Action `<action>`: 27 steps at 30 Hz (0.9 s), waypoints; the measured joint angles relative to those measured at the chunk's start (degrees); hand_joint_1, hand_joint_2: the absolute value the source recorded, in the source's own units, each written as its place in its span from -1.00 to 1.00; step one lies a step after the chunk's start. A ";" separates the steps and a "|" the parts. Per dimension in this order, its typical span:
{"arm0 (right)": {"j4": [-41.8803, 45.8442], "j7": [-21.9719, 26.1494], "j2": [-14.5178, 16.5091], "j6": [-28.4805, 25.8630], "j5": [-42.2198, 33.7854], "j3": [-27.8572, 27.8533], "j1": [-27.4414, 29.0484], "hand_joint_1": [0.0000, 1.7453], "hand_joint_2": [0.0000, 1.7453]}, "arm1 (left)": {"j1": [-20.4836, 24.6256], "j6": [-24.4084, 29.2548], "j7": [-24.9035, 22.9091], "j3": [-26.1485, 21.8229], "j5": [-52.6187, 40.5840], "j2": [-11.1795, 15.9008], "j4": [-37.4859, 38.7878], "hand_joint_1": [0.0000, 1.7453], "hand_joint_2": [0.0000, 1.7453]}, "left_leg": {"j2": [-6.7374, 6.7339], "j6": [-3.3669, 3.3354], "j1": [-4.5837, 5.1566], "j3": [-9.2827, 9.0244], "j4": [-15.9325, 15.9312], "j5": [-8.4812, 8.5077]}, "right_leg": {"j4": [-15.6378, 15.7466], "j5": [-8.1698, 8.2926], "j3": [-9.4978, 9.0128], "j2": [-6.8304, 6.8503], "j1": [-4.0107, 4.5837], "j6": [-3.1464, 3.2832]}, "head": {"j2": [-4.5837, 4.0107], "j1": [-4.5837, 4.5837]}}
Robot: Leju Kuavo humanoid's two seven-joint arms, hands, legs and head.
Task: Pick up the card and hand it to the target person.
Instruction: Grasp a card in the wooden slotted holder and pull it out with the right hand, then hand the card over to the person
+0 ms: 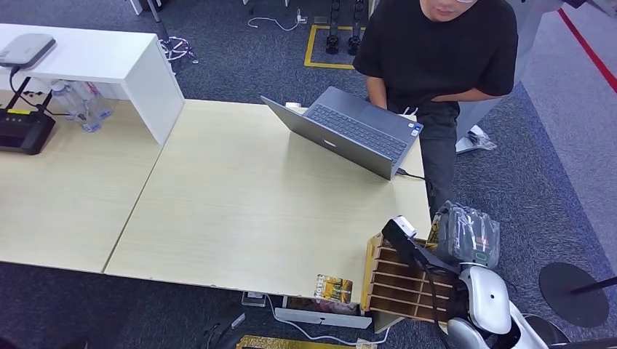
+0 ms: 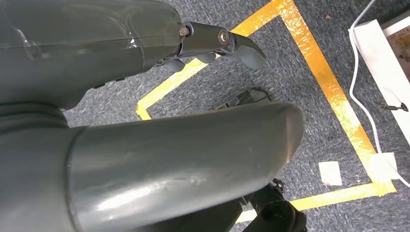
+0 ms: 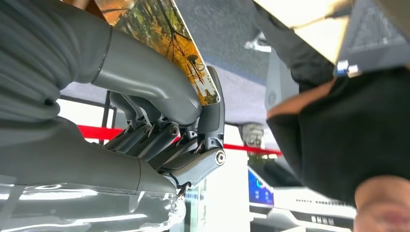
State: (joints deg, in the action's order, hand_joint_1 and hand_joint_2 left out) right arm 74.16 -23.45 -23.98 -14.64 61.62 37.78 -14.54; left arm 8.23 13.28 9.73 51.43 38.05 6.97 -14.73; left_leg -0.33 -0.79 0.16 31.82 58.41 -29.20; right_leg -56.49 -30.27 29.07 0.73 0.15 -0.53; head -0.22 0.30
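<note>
Right up close, the robot's right hand (image 3: 164, 125) clamps the card (image 3: 164, 43), thumb pressed on its autumn-tree face and dark fingers (image 3: 212, 111) behind the edge. It hovers beside the wooden rack (image 1: 396, 280), near the person (image 1: 436, 51) at the laptop (image 1: 356, 131). Its left hand (image 2: 203, 46) hangs over carpet, fingers apart, holding nothing.

A pale wooden table (image 1: 240, 211) bears an open laptop (image 1: 356, 131).
</note>
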 joint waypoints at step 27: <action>5.88 0.00 -0.50 -3.63 -0.42 -4.88 1.56 0.90 1.00 | -0.38 0.96 0.87 0.00 0.97 -0.10 0.00 -1.00 -1.00 | 0.00 0.00 0.00 0.02 -0.01 0.00 | 0.00 0.00 0.02 0.00 0.00 0.00 | 0.00 0.01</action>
State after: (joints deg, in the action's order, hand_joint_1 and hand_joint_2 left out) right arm 80.04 -23.45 -24.48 -18.28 61.19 32.89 -12.98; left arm 7.85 14.25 10.61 51.43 39.02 6.87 -14.73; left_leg -0.33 -0.79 0.17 31.83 58.40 -29.20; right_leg -56.49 -30.27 29.09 0.73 0.15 -0.53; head -0.22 0.30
